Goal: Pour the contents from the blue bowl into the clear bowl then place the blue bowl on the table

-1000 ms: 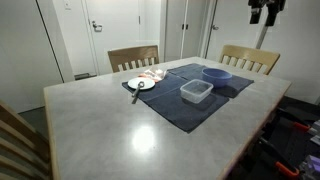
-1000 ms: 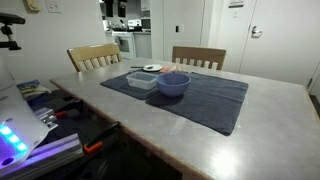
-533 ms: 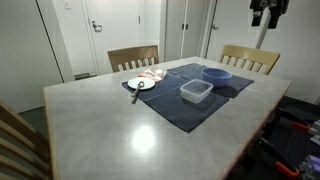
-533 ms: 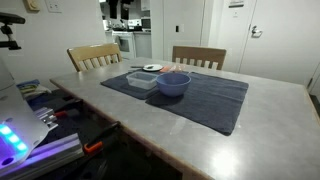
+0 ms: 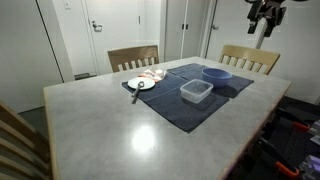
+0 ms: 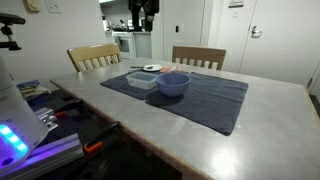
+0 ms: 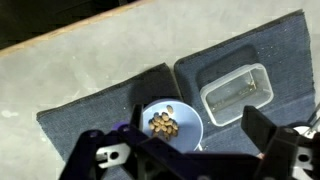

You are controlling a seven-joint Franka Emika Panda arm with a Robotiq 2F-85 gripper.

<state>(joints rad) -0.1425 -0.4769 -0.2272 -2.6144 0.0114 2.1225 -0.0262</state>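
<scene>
So the blue bowl sits on a dark cloth on the desk. It has a small heap of tan-brown bits in the middle. They could be nuts or cereal, the wrist view is too soft to say. The clear bowl is just beside it on a separate dark cloth, upright, and it looks empty from above. Both exterior views show the same pair: blue bowl next to clear bowl, each flat on its own cloth.

The gripper hangs high above the desk, well apart from both bowls. In the wrist view its fingers are spread wide with nothing between them, and the blue bowl shows through the gap.

There's also a white plate at the corner of one cloth.
</scene>
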